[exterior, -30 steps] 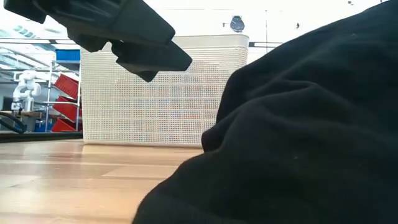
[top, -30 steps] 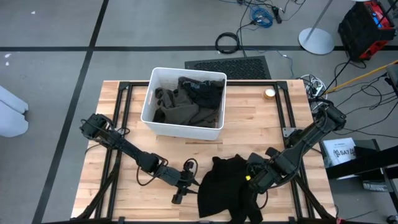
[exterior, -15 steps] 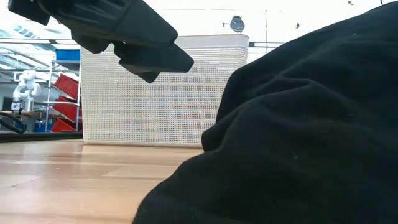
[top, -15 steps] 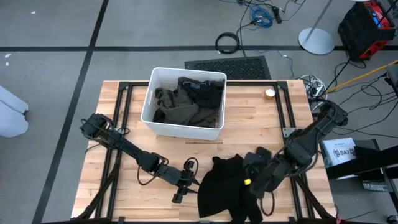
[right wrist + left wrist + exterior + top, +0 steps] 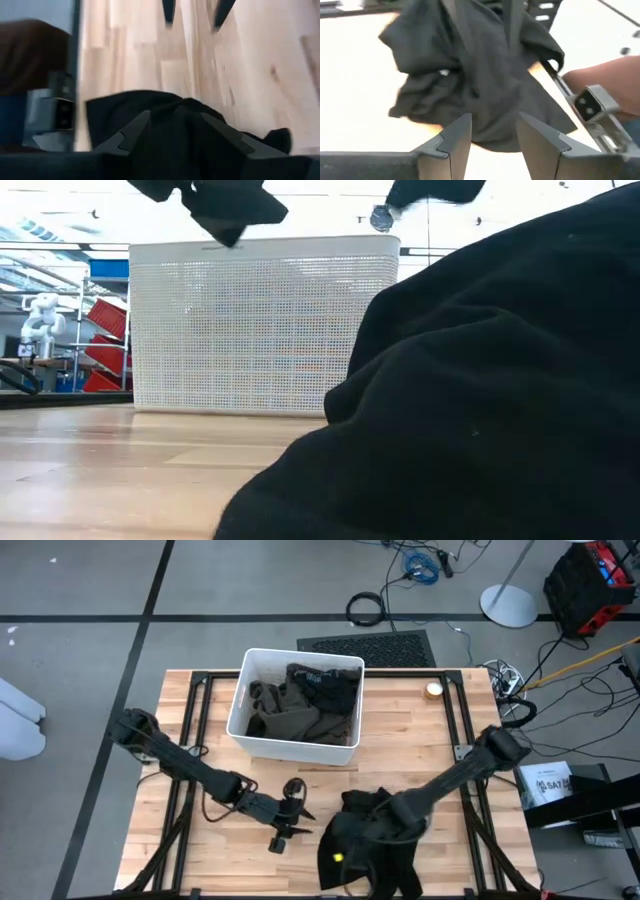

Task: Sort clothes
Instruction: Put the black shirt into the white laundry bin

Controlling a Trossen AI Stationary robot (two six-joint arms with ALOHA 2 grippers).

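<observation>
- The black garment (image 5: 365,840) lies heaped on the near part of the table (image 5: 440,740), right of centre; more dark clothes (image 5: 305,705) already sit in the white bin (image 5: 240,700) at the far side.
- The right gripper (image 5: 375,830) is well above that heap. In its wrist view the two fingers (image 5: 132,132) stand apart with black cloth beneath them; I judge them spread and holding nothing.
- The left gripper (image 5: 285,830) hovers just left of the garment, its fingers (image 5: 455,140) parted and empty, pointed at the cloth.
- Risk: a pinch taken from here could catch only a loose fold, so the garment would unfurl and drag across the table, or slip free on the way to the bin.
- Risk: both grippers crowd the same heap; if they close in together they could collide, or tug the cloth in opposite ways.
- Against a second ago: the right arm has swung left and reached further over the garment, and its fingers have parted from nearly closed.
- The left arm has shifted too, its gripper lifted, so it shows higher in the low view. The garment lies as before; the bin's contents are unchanged.
</observation>
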